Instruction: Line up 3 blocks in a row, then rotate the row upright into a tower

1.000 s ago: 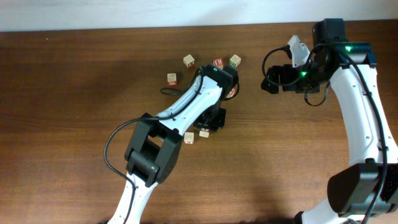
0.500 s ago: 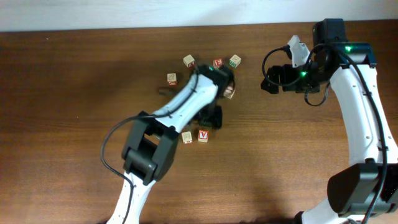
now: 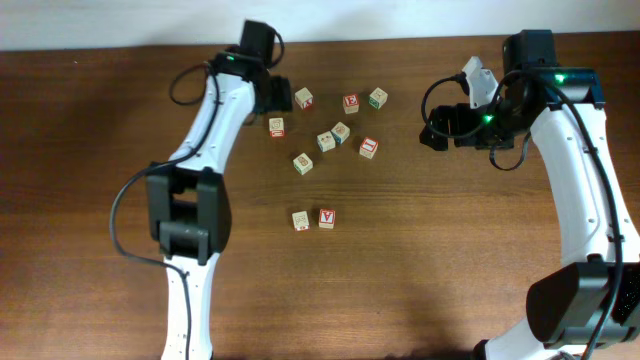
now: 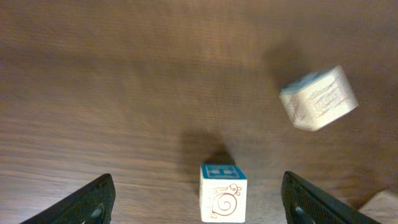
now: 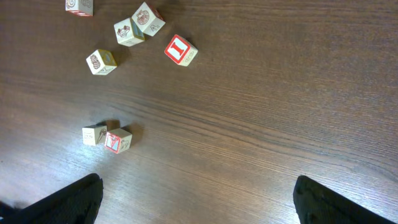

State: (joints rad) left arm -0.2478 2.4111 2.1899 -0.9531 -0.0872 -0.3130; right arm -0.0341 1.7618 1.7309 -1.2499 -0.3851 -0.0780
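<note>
Overhead, the left gripper [image 3: 276, 97] sits at the upper left of the scatter of cubes on the brown table [image 3: 90, 200], just beside a pale cube [image 3: 304, 98]. In its wrist view the two dark fingers [image 4: 93, 202] stand wide apart in the lower corners, gripping nothing. Low between them a snail-print cube [image 4: 222, 193] with a blue top stands on the wood, touching neither finger. A blurred cube [image 4: 318, 98] lies toward the upper right.

Below the middle of the overhead frame, two of the blocks lie side by side: a lower pale block [image 3: 301, 220] and, just right of it, the red block [image 3: 327, 217] with its white letter facing up. A third, the upper pale block [image 3: 303, 163], rests alone above them, apart from both.

Further right and higher lie a red cube marked I [image 3: 368, 147] and a green-faced cube [image 3: 377, 97].

At the upper right, the right gripper [image 3: 432, 130] hangs well apart from every cube. Its fingers [image 5: 68, 202] are spread wide in the lower corners of the wrist view, with nothing between them.
</note>
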